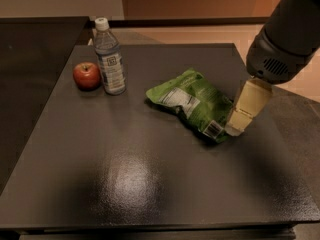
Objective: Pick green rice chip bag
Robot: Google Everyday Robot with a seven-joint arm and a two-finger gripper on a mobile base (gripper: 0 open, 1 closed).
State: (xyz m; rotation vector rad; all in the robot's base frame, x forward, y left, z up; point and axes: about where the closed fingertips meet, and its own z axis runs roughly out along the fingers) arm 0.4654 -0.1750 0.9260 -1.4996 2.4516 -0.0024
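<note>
The green rice chip bag lies flat near the middle of the dark table, its white label panel up and a small barcode at its near right corner. My gripper reaches in from the upper right on a dark arm. Its cream-coloured fingers point down-left, with the tip right at the bag's right end, next to the barcode.
A clear water bottle with a white cap stands at the back left. A red apple sits just left of it. The table's right edge runs close behind the gripper.
</note>
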